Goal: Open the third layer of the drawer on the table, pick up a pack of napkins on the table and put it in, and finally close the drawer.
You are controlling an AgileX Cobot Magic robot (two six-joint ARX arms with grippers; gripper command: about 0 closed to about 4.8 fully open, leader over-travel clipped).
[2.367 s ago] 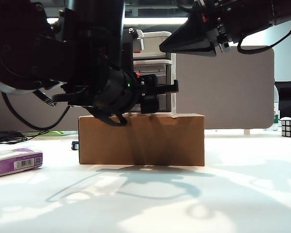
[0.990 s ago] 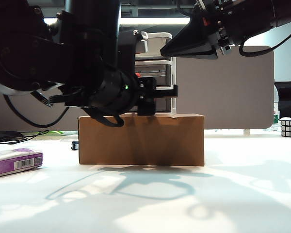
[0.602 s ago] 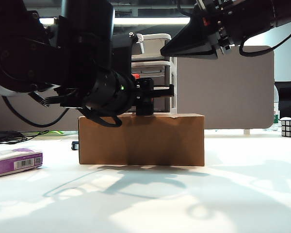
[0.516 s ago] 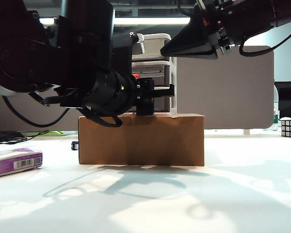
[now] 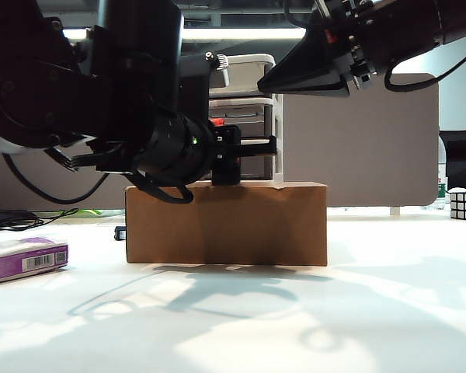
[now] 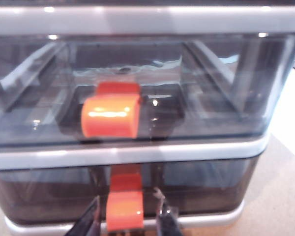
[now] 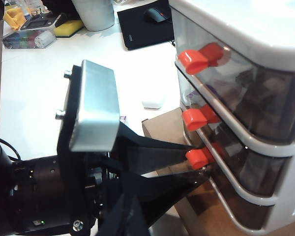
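Behind the left gripper point(image 6: 126, 223), fingers point(image 6: 88, 223) flank the third layer's handle point(image 6: 125, 210); right gripper in view.

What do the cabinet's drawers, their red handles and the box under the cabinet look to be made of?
Drawers: likely smoky see-through plastic, glossy; light glints on the fronts and the insides show through. Red handles: probably smooth moulded plastic with a bright highlight; the left gripper has its fingers either side of the lowest one. Box: brown cardboard, matte, with a flap seam on top.
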